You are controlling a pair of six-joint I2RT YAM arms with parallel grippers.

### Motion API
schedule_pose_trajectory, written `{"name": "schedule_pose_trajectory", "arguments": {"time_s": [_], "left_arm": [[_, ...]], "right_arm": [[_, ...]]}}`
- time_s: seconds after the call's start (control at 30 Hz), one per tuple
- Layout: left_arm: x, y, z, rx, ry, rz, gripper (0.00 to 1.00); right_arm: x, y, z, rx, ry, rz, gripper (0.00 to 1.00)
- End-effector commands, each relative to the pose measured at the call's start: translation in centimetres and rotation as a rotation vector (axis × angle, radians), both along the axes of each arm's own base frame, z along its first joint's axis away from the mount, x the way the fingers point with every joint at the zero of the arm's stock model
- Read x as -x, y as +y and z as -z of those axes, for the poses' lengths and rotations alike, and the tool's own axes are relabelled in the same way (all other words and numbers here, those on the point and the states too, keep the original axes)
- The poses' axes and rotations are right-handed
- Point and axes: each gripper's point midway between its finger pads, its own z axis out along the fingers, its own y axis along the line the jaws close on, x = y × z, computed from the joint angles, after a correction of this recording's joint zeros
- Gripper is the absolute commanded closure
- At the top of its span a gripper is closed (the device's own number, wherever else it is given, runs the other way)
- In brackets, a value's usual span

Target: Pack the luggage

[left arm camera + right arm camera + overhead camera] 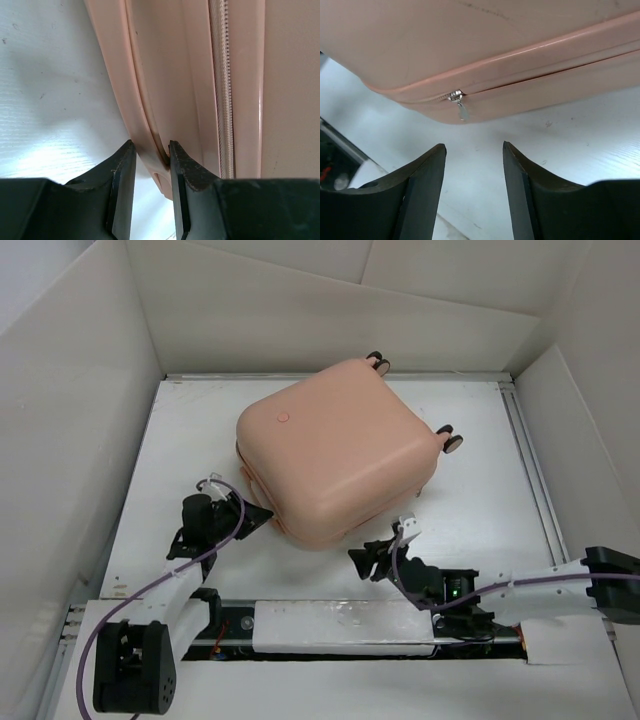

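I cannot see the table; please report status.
Left hand pinching luggage rim. Right hand open, short of zipper pull. Luggage closed. Nothing in the way.

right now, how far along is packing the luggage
Done: the luggage lies with its shells together. In hand: the left tool pinches its rim; the open right tool faces the zipper pull. Left: the seam beyond the pull looks unzipped.

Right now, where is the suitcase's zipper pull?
In the right wrist view, the silver zipper pull hangs from the side seam of the luggage, just ahead of the right gripper, whose jaws stand open.
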Motion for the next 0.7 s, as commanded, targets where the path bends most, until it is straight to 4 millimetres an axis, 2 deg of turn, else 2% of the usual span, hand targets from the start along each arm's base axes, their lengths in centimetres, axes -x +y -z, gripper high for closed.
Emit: {"name": "schedule_pose_trajectory", "arguments": {"time_s": [0.0,0.13,0.27,0.43,0.47,0.53,0.57,0.63,0.67], "left_arm": [[-0.5,0.4,-1.6,-0.044,-0.127,0.013,1.00],[-0.2,0.1,-2.2,-0.029,-0.159,0.036,1.00],[0.0,-0.4,-2.9,-0.006,-0.177,0.062,1.00],[0.6,-1.2,-2.0,0.010,-0.171,0.104,1.00],[1.2,-2.2,-1.7,0.004,-0.162,0.142,1.00],[0.7,-3.1,-2.1,-0.029,-0.178,0.125,1.00],[1.8,-5.0,-2.6,-0.027,-0.204,0.184,1.00],[1.3,-6.0,-3.6,-0.042,-0.230,0.146,1.00],[1.5,-6.6,-3.9,-0.024,-0.230,0.146,1.00]], "right_arm": [[-0.3,1.9,-2.3,-0.007,-0.052,-0.031,0.45],[-0.8,2.6,-3.0,0.013,-0.111,-0.031,0.45],[-2.6,3.0,-3.4,0.049,-0.150,-0.009,0.44],[-5.0,3.9,-3.5,0.045,-0.164,-0.013,0.44],[-5.1,4.1,-2.8,0.061,-0.159,-0.014,0.45],[-5.3,4.4,-3.0,0.051,-0.160,-0.020,0.52],[-5.3,4.4,-2.7,0.061,-0.157,-0.020,0.58],[-5.2,4.5,-2.6,0.027,-0.135,-0.014,0.68],[-4.9,3.8,-2.0,0.017,-0.126,-0.011,0.75]]}}
